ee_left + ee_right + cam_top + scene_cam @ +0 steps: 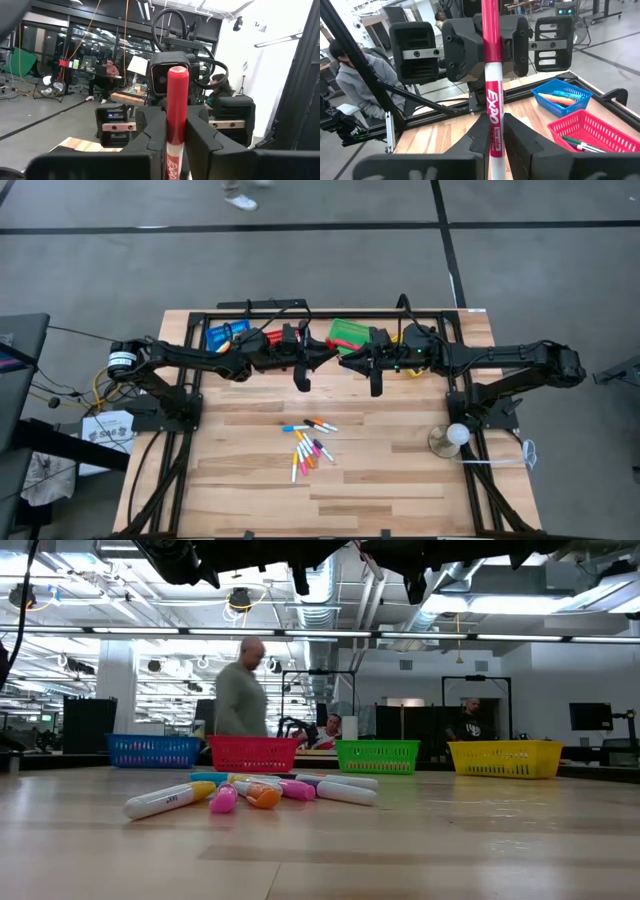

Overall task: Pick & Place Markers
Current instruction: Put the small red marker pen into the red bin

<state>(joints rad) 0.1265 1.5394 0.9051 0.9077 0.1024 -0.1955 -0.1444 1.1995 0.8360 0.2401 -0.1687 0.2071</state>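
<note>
A marker with a white body and a red cap (pixel 177 90) stands upright in the air above the table's far middle, cap up, and both grippers are shut on it. My left gripper (pixel 176 120) and my right gripper (pixel 493 122) face each other there, fingertips almost meeting (pixel 338 359). In the right wrist view the left gripper (pixel 487 47) shows behind the marker, at the height of the red cap. Several more markers (pixel 310 448) lie in a loose pile on the wooden table's middle (pixel 250 792). My left gripper pinches the marker between its two fingers (pixel 150 137) at the red cap's lower part (pixel 176 132). The fingers come about level from the table's left and lie across it. The marker stands upright and clear of the table. My right gripper pinches the white printed body (pixel 494 110) below the cap between its two fingers (pixel 519 142). It comes about level from the table's right, fingers across the marker, lower on it than the left gripper.
Four small mesh baskets line the far edge: blue (pixel 153 750), red (pixel 253 753), green (pixel 377 755), yellow (pixel 505 758). The blue (pixel 562 97) and red (pixel 592 130) ones hold markers. A white ball on a stand (pixel 455 437) sits near the right arm's base. People are beyond the table.
</note>
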